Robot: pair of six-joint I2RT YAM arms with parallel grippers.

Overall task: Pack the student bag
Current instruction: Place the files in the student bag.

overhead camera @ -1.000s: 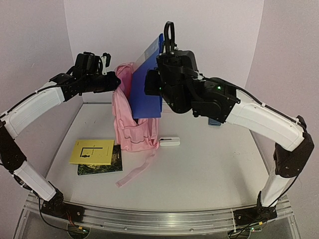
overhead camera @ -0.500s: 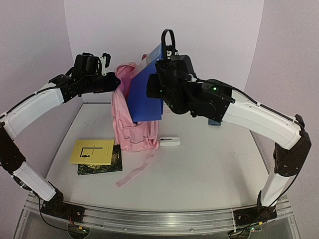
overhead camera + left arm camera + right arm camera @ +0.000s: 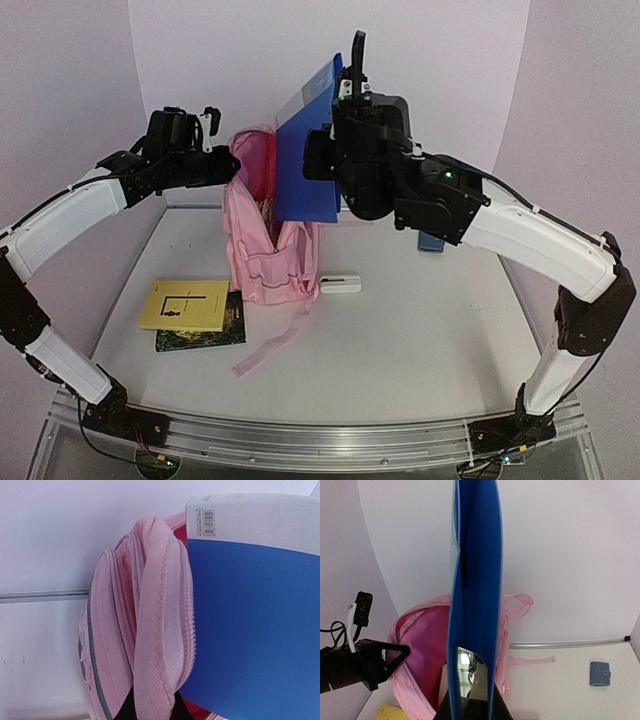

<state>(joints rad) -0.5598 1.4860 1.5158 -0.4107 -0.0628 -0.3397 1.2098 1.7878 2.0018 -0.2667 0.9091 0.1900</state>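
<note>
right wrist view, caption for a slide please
Right end effector holds a blue folder edge-on at the mouth of the open pink student bag

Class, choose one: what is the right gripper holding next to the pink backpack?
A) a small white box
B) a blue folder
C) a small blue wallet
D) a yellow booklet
B: the right gripper is clamped on the edge of the blue folder, which stands upright by the open top of the student bag.
</note>
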